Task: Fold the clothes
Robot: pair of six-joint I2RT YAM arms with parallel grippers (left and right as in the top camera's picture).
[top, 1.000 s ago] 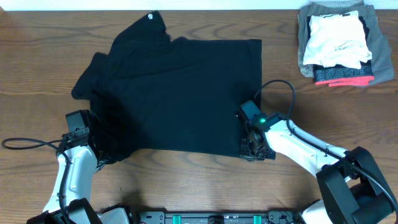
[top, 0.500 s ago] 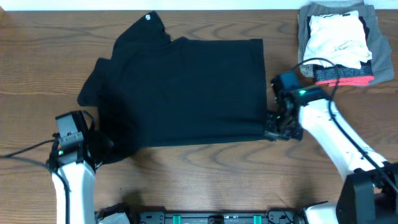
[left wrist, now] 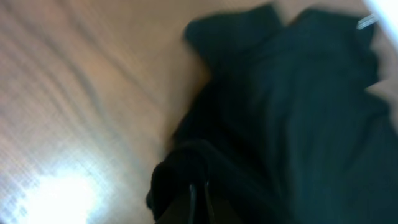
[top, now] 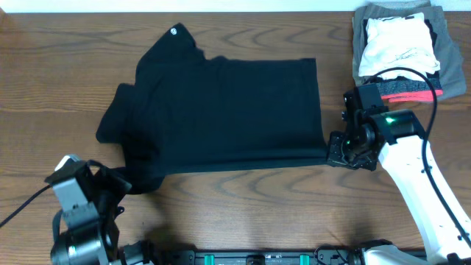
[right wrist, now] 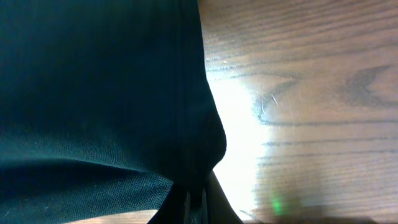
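Mid-surface (top: pixel 44 73), toward far edge: shirt (top: pixel 228 110) spread flat | right pincer (top: pixel 337 152) closed on near-right hem corner | left pincer (left wrist: pixel 199 196) closed on bunched near-left corner | risk: uneven pull, thin pinch slips, hem drops wrinkled.

T-shirt (top: pixel 228 110) spread across the middle of the surface (top: pixel 44 73), my left jaws at its near left corner, my right jaws at its near right corner (cloth pinched in both), stack of folded garments (top: pixel 397 51) far right, apart from it
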